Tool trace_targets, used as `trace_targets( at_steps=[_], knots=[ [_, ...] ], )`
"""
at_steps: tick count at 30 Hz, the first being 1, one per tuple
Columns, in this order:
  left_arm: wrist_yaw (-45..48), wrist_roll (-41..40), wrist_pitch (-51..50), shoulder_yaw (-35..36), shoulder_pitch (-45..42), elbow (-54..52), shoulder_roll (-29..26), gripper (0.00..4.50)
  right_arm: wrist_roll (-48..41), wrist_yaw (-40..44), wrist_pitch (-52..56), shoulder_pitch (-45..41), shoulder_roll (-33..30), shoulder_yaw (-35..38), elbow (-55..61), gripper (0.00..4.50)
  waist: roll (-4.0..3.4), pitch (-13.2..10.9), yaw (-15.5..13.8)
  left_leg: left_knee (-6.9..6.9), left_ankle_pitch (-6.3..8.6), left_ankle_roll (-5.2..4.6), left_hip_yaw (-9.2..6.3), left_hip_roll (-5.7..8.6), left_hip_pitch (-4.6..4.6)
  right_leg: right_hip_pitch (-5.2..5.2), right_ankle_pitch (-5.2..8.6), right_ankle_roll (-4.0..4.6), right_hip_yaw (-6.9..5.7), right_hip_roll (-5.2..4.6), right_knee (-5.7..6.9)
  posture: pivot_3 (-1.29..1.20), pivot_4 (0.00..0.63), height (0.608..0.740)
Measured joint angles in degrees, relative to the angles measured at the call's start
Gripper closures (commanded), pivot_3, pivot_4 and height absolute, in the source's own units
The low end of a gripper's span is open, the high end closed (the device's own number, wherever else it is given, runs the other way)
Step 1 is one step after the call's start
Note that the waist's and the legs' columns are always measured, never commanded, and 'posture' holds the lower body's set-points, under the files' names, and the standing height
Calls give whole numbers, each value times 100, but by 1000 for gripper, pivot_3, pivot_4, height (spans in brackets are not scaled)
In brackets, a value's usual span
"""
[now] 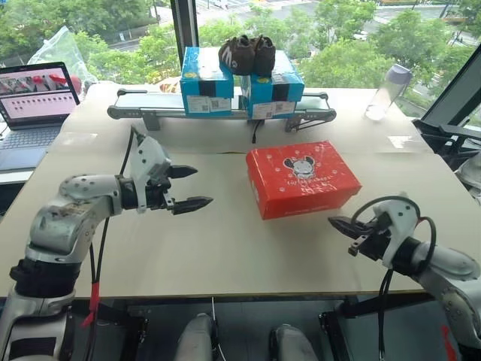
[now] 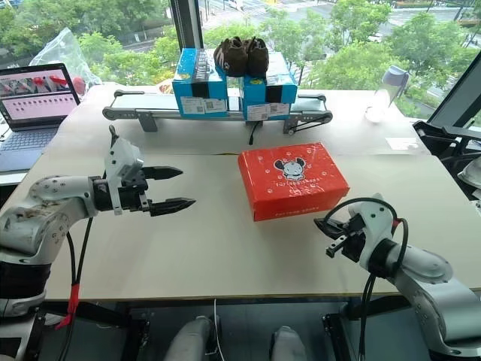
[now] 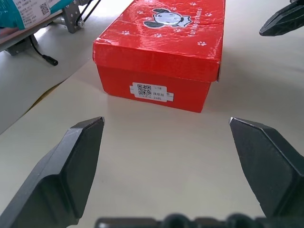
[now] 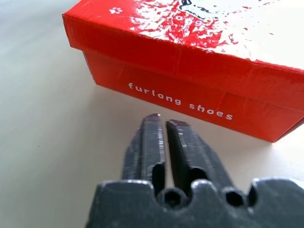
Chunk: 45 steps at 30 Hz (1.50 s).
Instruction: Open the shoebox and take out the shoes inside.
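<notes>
Left gripper [image 1: 192, 187] spread wide, empty, aimed at the shoebox [image 1: 302, 178], which sits lid closed ahead of it. Right gripper [image 4: 162, 124] pinched together, empty, tips near the box's lettered side.

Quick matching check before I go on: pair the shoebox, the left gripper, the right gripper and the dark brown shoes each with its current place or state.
Things:
1. shoebox
2. left gripper
3. right gripper
4. dark brown shoes

States:
A. fingers shut, empty, pointing at the box's lettered side
B. on top of the blue boxes
C. lid closed, on the table
D. fingers wide open, holding nothing

Pairs: 1-C, 2-D, 3-A, 4-B
</notes>
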<state>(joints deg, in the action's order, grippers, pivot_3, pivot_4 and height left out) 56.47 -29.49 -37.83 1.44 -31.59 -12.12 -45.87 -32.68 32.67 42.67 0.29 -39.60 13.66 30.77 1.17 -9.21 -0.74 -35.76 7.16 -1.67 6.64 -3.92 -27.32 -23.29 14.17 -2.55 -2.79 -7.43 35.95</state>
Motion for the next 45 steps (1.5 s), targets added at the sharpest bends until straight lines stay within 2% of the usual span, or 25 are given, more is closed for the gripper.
trace_targets(
  at_steps=[6, 11, 18, 20, 24, 29, 34, 38, 43, 45],
  knots=[
    [249, -99, -223, 66, -282, 69, -438, 0, 272, -245, 27, -51, 117, -398, -326, 4477, 2, -2, 5, -1, 0, -1, 2, 1, -1, -3, 0, -1, 2, 0, 3, 0, 150, 740],
    [405, -355, -455, 752, -703, 305, -1010, 0, 524, -291, -12, -423, 210, -588, -835, 4477, 3, -3, 17, 0, 0, 0, 2, 0, 0, -5, 5, -7, 2, 2, 4, 0, 150, 740],
    [266, -943, -1011, 885, -706, -47, -883, 0, 718, -233, -376, -1334, 773, -873, -1770, 4477, 9, -8, 13, -8, -1, -1, 4, 2, -1, 4, 1, -11, 1, 4, 8, 0, 150, 740],
    [211, -1040, -1104, 880, -707, -125, -870, 0, 736, -103, -485, -1577, 842, -897, -2080, 4477, 9, -8, 18, -7, -1, -2, 9, 3, -1, 3, -14, -36, 1, 4, 11, 0, 150, 740],
    [162, -1101, -1117, 875, -706, -136, -869, 0, 652, 99, -462, -1914, 830, -865, -2234, 4477, 9, -9, 28, -7, -2, -4, 18, 2, -2, 10, -18, -43, 6, 6, 19, 0, 150, 740],
    [84, -1108, -1113, 874, -657, -146, -862, 0, 372, 242, 18, -2615, 360, -724, -1795, 4477, 8, -9, 34, -7, -2, -3, 18, -1, -1, 5, -18, -43, 10, 7, 22, 0, 150, 740],
    [10, -1108, -1105, 858, -561, -224, -800, 0, 277, 238, 179, -3963, 350, -823, -1968, 4477, 8, -9, 86, -5, -2, -3, 24, -1, -1, -1, -17, -40, 9, 8, 21, 0, 150, 740],
    [-83, -1122, -1105, 859, -516, -314, -745, 0, 932, 329, -526, -5134, 795, -1363, -3494, 4477, 8, -9, 149, -7, -3, -2, 40, -1, -2, -4, -19, -41, 8, 8, 22, 0, 150, 740],
    [-194, -1123, -1106, 844, -437, -375, -643, 0, 1921, 157, -2202, -6203, 1435, -1755, -6151, 4477, 8, -11, 152, -6, -6, -2, 49, 2, -7, 3, -20, -42, 7, 9, 27, 0, 150, 740],
    [-227, -1126, -1109, 836, -419, -430, -616, 0, 2267, 141, -2767, -6426, 1544, -1920, -6857, 4477, 7, -12, 151, -5, -7, -3, 51, 2, -10, 3, -20, -42, 7, 9, 28, 0, 150, 740]
  ],
)
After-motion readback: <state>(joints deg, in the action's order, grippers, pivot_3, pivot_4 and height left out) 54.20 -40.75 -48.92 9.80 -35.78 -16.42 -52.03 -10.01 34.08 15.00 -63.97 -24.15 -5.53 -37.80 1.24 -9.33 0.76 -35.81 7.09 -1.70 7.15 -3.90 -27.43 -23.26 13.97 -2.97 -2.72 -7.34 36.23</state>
